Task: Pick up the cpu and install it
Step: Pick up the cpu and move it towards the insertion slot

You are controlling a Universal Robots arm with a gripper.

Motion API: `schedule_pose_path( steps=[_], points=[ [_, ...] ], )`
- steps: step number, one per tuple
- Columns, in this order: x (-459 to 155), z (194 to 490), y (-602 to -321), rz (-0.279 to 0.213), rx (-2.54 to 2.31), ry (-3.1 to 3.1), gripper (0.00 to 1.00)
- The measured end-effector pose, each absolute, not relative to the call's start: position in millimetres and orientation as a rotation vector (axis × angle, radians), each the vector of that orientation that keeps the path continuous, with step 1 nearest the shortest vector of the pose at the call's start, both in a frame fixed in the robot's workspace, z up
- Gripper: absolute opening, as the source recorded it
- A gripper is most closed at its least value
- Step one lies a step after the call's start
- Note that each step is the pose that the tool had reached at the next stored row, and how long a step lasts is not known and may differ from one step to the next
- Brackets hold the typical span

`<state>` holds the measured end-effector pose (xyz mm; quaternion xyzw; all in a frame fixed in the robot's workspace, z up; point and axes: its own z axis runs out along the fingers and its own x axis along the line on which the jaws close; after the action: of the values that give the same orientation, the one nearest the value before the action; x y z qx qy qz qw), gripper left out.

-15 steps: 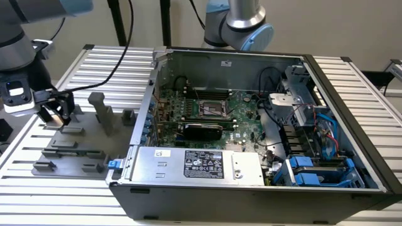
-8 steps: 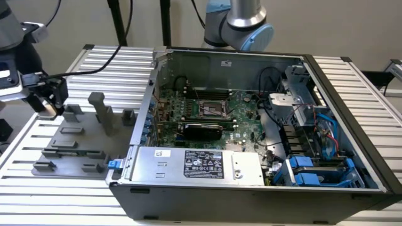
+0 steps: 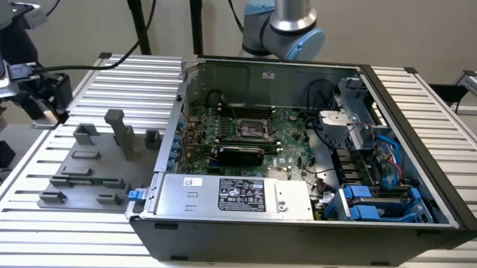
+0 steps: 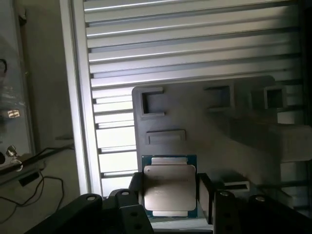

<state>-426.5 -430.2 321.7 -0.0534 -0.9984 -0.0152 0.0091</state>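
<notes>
the hand (image 4: 170,191) pinches the cpu (image 4: 169,181) by two opposite edges, above the grey fixture (image 4: 204,136).

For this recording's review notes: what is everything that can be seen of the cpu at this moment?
In the wrist view the cpu is a small flat square chip. Its dull silvery metal lid has stepped corners and sits on a thin green board that shows as a rim around it. It lies flat, lid toward the camera, between the black fingers of the claw, which press on two opposite edges. It appears lifted, with the grey fixture plate behind it.
</notes>
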Motion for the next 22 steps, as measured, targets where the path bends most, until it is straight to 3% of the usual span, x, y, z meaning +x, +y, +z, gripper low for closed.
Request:
schedule_pose_path(
  steps=[22],
  points=[
    [-348,417,-430,-0.057,-0.157,-3.104,0.55]
  ],
)
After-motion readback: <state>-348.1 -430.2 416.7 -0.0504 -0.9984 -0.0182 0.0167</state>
